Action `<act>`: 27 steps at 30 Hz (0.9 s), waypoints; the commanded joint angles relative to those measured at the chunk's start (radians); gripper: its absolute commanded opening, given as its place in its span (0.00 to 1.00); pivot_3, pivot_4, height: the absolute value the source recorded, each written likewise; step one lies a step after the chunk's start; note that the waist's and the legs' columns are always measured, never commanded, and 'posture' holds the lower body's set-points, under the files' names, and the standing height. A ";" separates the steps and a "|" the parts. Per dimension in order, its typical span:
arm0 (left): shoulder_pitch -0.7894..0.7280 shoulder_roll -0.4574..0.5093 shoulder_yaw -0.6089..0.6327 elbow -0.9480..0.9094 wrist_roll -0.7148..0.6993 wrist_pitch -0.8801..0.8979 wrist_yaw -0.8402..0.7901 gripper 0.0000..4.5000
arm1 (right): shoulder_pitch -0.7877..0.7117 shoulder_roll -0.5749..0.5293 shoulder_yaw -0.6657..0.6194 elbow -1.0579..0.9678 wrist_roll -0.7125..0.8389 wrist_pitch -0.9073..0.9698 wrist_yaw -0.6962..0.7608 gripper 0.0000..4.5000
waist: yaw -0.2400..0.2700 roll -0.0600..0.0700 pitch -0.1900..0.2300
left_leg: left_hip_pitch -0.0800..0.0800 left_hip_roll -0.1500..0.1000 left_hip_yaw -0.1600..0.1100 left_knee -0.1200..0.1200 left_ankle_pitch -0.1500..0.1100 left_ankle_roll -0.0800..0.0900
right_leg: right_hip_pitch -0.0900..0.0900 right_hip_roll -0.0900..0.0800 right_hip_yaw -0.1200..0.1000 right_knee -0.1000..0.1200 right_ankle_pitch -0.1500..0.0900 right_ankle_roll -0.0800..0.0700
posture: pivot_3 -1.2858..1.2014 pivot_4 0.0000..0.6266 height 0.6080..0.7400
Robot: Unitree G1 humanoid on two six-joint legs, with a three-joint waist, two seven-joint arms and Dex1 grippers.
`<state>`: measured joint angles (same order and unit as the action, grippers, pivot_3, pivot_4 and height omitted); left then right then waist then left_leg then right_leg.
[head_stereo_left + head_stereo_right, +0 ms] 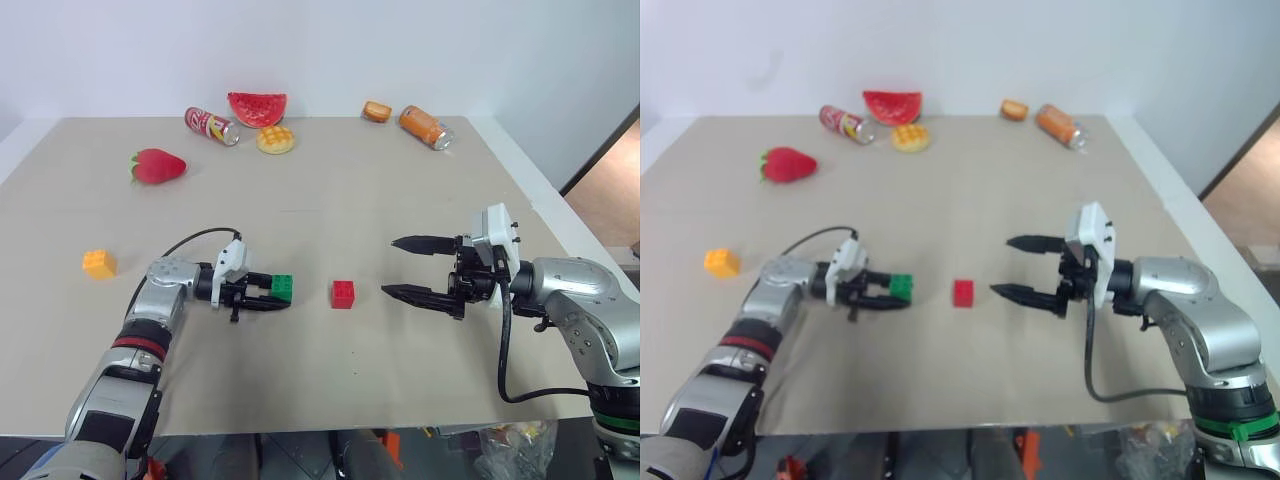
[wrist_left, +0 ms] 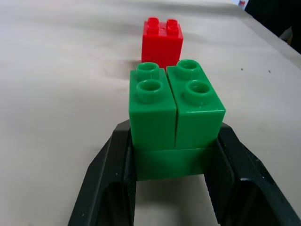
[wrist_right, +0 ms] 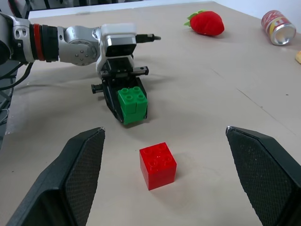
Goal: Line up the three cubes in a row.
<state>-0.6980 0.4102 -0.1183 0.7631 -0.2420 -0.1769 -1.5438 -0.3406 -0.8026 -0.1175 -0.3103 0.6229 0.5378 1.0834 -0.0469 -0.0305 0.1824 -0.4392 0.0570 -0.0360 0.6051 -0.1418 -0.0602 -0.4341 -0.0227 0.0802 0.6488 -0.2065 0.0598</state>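
Left fingers (image 1: pixel 268 296) clamp green cube (image 1: pixel 282 288) beside red cube (image 1: pixel 343 294) — right fingers (image 1: pixel 405 267) spread, empty.

A beige table (image 1: pixel 400 190) carries a red cube (image 1: pixel 343 294) near the middle and an orange cube (image 1: pixel 98 264) at the left. At the back lie a strawberry (image 1: pixel 157 166), two cans (image 1: pixel 211 125) (image 1: pixel 426 127), a watermelon slice (image 1: pixel 257 107), a waffle (image 1: pixel 275 139) and a bread toy (image 1: pixel 376 111).

The table (image 1: pixel 420 200) carries three studded toy-brick cubes, one green (image 1: pixel 282 288), one red (image 1: pixel 343 294) and one orange-yellow (image 1: pixel 99 264), along with two drink cans (image 1: pixel 211 125) (image 1: pixel 426 127), one toy strawberry (image 1: pixel 157 166), one watermelon slice (image 1: pixel 257 107) and two bread-like toys (image 1: pixel 275 140) (image 1: pixel 377 111).
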 commanded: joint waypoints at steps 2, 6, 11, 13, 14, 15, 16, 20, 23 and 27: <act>-0.005 -0.005 0.008 0.032 0.019 -0.039 0.017 0.31 | -0.005 -0.003 -0.015 -0.012 0.001 -0.015 -0.007 0.95 | 0.000 0.000 0.000 | 0.000 0.000 0.000 0.000 0.000 0.000 | 0.000 0.000 0.000 0.000 0.000 0.000 | 0.52 0.24 1.00; -0.007 -0.010 0.011 0.055 0.029 -0.050 0.045 0.59 | -0.008 -0.006 -0.016 -0.009 0.000 -0.015 -0.005 0.95 | 0.000 0.000 0.000 | 0.002 0.000 0.000 0.000 0.000 0.000 | 0.002 0.000 0.000 0.000 0.000 0.000 | 0.52 0.24 1.00; 0.004 -0.011 0.024 0.036 0.018 -0.053 0.062 0.98 | -0.017 -0.004 -0.010 -0.001 -0.004 -0.017 -0.004 0.95 | 0.000 0.000 0.000 | 0.004 0.000 0.000 0.001 0.001 0.002 | 0.005 0.000 0.000 0.000 0.002 -0.001 | 0.52 0.24 1.00; 0.012 -0.001 0.031 0.024 0.013 -0.061 0.065 1.00 | -0.022 -0.002 -0.006 0.002 -0.006 -0.019 -0.003 0.95 | -0.001 0.000 0.000 | 0.006 0.000 0.000 0.001 0.001 0.002 | 0.006 0.000 0.000 0.000 0.002 -0.001 | 0.52 0.24 1.00; 0.023 0.017 0.034 0.008 0.010 -0.060 0.055 1.00 | -0.027 0.000 -0.003 0.005 -0.006 -0.020 0.000 0.95 | -0.001 0.000 0.000 | 0.007 0.000 0.000 0.001 0.001 0.002 | 0.007 0.000 0.000 0.000 0.002 -0.001 | 0.52 0.24 1.00; 0.033 0.034 0.037 -0.007 0.008 -0.057 0.046 1.00 | -0.032 0.001 0.000 0.009 -0.007 -0.021 0.003 0.95 | -0.003 0.000 0.000 | 0.008 0.000 0.000 0.001 0.001 0.002 | 0.008 0.000 0.000 0.000 0.002 -0.001 | 0.52 0.24 1.00; 0.045 0.053 0.040 -0.026 0.002 -0.044 0.034 1.00 | -0.037 0.001 0.003 0.013 -0.008 -0.023 0.007 0.95 | -0.005 0.000 0.000 | 0.008 0.000 0.000 0.001 0.001 0.002 | 0.008 0.000 0.000 0.000 0.002 -0.001 | 0.52 0.24 1.00; 0.085 0.123 0.057 -0.098 -0.020 -0.017 0.015 1.00 | -0.052 0.001 0.011 0.024 -0.010 -0.028 0.017 0.95 | -0.010 0.000 0.000 | 0.009 0.002 0.000 -0.002 0.001 0.002 | 0.007 0.001 0.000 0.000 0.002 -0.002 | 0.52 0.24 1.00; 0.135 0.197 0.087 -0.186 -0.050 0.036 0.001 1.00 | -0.061 -0.001 0.017 0.030 -0.009 -0.032 0.026 0.95 | -0.010 0.000 0.000 | 0.008 0.003 0.000 -0.003 0.001 0.002 | 0.006 0.002 0.000 0.000 0.001 -0.003 | 0.52 0.24 1.00; 0.242 0.310 0.130 -0.334 -0.092 0.113 -0.021 1.00 | -0.080 0.002 0.029 0.045 -0.015 -0.043 0.041 0.95 | -0.008 0.000 0.000 | 0.007 0.003 0.001 -0.003 0.001 0.002 | 0.005 0.001 0.000 0.000 0.000 -0.003 | 0.52 0.24 1.00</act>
<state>-0.4727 0.6879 -0.0235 0.4913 -0.3034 -0.0895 -1.5525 -0.4046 -0.7984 -0.0772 -0.2651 0.6064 0.5135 1.1147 -0.0553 -0.0302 0.1822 -0.4327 0.0598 -0.0344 0.6018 -0.1409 -0.0587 -0.4302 -0.0216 0.0803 0.6487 -0.2062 0.0573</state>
